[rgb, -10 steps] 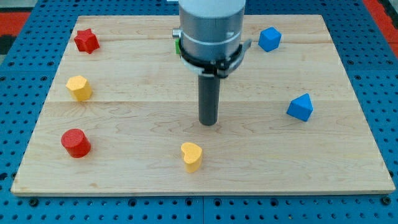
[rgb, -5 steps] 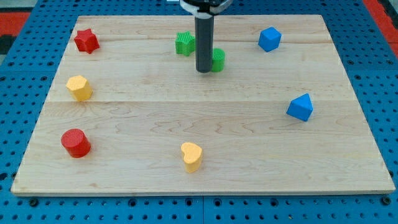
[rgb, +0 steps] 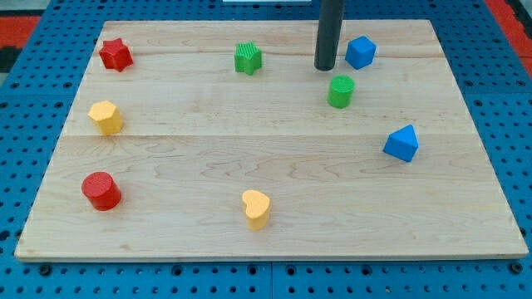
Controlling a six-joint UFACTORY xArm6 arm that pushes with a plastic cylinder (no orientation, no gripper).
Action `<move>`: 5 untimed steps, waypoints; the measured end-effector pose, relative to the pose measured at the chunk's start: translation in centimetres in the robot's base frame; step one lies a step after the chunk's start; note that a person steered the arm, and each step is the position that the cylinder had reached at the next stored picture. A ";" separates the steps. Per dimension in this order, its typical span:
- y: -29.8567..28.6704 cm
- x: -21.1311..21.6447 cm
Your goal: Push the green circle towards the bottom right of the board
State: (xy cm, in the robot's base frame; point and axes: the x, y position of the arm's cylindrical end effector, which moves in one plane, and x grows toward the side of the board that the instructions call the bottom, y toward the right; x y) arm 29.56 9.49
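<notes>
The green circle [rgb: 341, 90] stands on the wooden board [rgb: 274, 158], right of centre in the upper half. My tip [rgb: 325, 67] is just above and slightly left of it in the view, with a small gap between them. The dark rod rises out of the view's top.
A green star block [rgb: 248, 58] sits upper centre. A blue block [rgb: 361, 51] is just right of my tip, another blue block [rgb: 402, 143] at the right. A red star [rgb: 115, 55], yellow block [rgb: 106, 116], red cylinder [rgb: 101, 190] line the left. A yellow heart [rgb: 257, 208] is near the bottom.
My tip moved from the board's centre up and then right. The green circle has shifted right and slightly down, away from the green star.
</notes>
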 end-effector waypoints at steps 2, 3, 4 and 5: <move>1.1 7.7; 1.1 13.2; 1.2 18.1; 3.3 19.6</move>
